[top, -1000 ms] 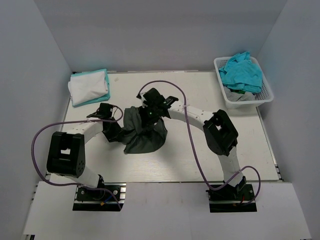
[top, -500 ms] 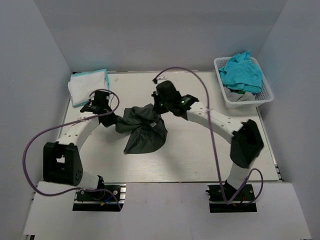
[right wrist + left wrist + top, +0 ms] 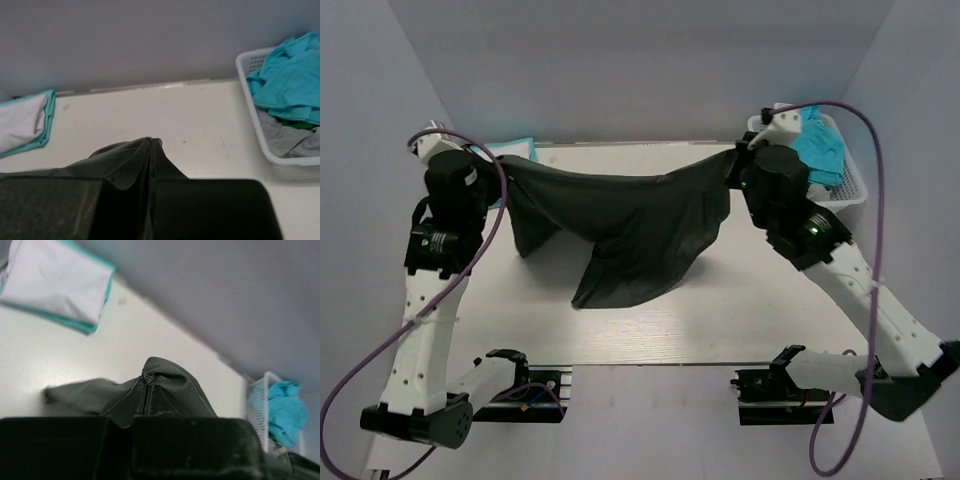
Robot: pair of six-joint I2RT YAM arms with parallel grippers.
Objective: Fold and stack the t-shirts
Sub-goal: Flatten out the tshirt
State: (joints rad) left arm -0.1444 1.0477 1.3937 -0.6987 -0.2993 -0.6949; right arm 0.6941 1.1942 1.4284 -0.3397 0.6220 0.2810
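Your left pincer (image 3: pixel 132 422) is closed on a bunched corner of the dark grey shirt (image 3: pixel 630 225), and your right pincer (image 3: pixel 150 187) is clamped on another pinch of the same cloth. In the overhead view both arms are raised. They hold the shirt stretched between them, from about 10 o'clock to about 2 o'clock over the far half of the surface (image 3: pixel 740 320). The top edge sags in the middle. The body hangs down to a low point toward 7 o'clock, and you cannot tell whether that point rests on the surface. A folded pile (image 3: pixel 55 282), white on turquoise, lies at 10 o'clock, partly hidden behind your left arm. At 2 o'clock the white basket (image 3: pixel 250 115) holds a crumpled turquoise shirt (image 3: pixel 285 80) on top of a grey shirt (image 3: pixel 290 137).
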